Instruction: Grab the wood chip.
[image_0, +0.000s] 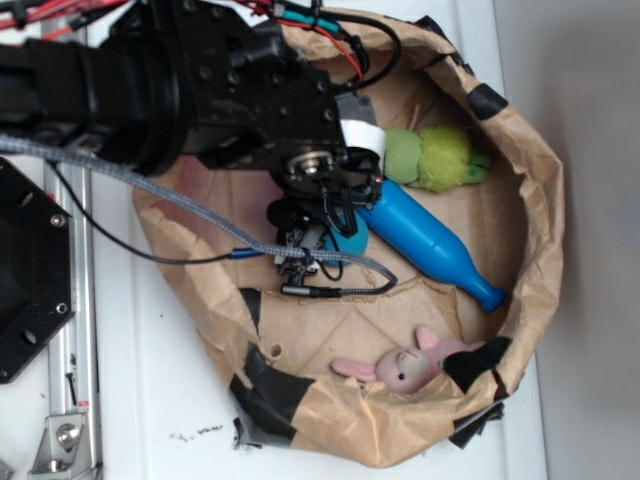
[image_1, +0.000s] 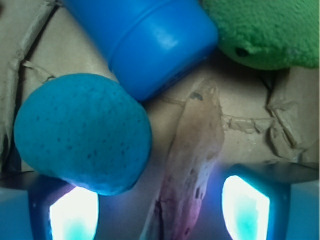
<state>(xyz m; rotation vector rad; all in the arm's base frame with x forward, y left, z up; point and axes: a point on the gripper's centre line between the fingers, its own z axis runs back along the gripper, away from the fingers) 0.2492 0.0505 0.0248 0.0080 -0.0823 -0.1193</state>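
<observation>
- Wood chip (image_1: 192, 160): we note one elongated, slightly curved tan piece with a rough surface, dark flecks and a pinkish tint toward its lower end.
- It lies on the crumpled brown paper lining (image_1: 250, 125), its far tip just beside the base of the blue bowling pin (image_1: 145, 40), its side near the teal ball (image_1: 82, 132).
- In the wrist view the chip runs down between the two glowing fingertips (image_1: 245, 207) of the gripper (image_1: 160, 210). The jaws stand wide, one on each side, and we see no contact with the chip.
- In the exterior view the gripper (image_0: 325, 215) hangs over the bin and hides the chip.
- Count: one wood chip, one teal ball, one blue bowling pin (image_0: 425, 245), one green plush toy (image_0: 435, 157), one pink plush rabbit (image_0: 410, 365).
- All sit inside one paper-lined bin (image_0: 540, 250) patched with black tape.
</observation>
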